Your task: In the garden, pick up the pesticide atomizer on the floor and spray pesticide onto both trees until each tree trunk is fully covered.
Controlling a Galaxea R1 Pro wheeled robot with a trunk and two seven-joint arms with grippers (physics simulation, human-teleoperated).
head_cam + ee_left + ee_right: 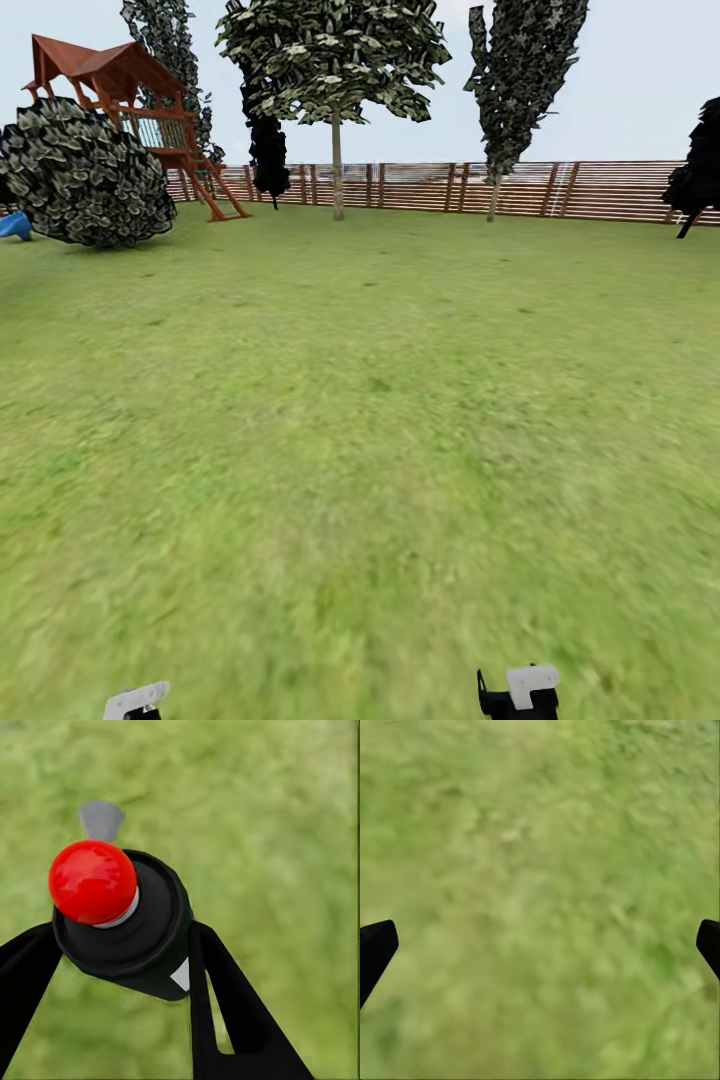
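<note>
Left hand [120, 945] clamped on pesticide atomizer [124, 919], red cap up. Right hand [540, 945] spread wide over grass [547, 832]. Two trees [337, 110] ahead by fence [600, 190].

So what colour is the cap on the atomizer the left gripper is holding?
Red: a glossy round cap on the black atomizer, clearest in the left wrist view.
</note>
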